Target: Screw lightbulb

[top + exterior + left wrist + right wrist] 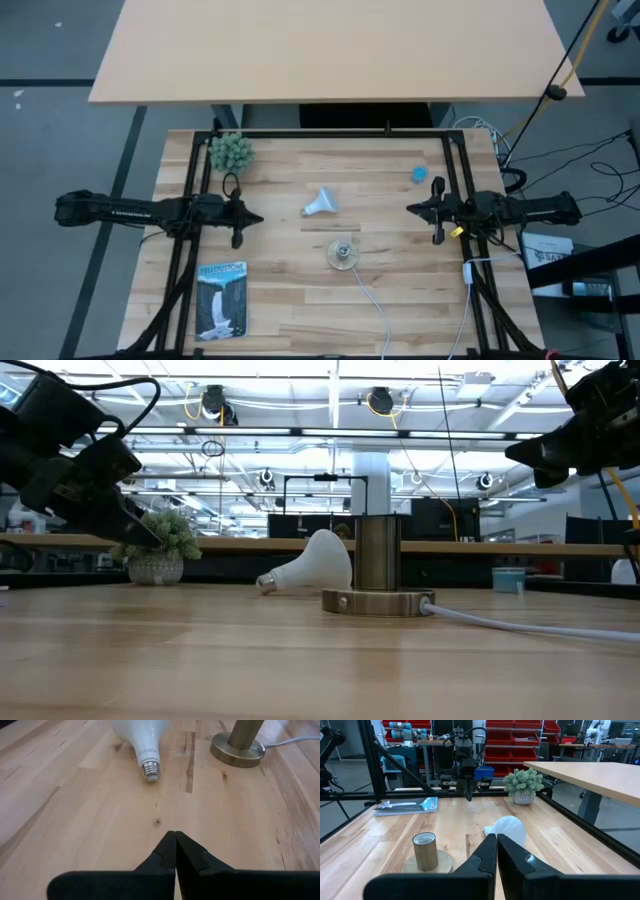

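Two grippers are being held above the table (300, 290), both pinched shut with nothing in them. Using the socket (342, 254) as the landmark: the bulb (319, 203) is lying on its side just behind the socket, a bit toward the left arm, not touching it. The left gripper (258, 217) is being kept well off to one side of the socket, and the right gripper (412, 209) well off to the other side.

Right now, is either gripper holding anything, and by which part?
Nothing held. Left gripper and right gripper are both shut on nothing; the lightbulb lies loose on the table.
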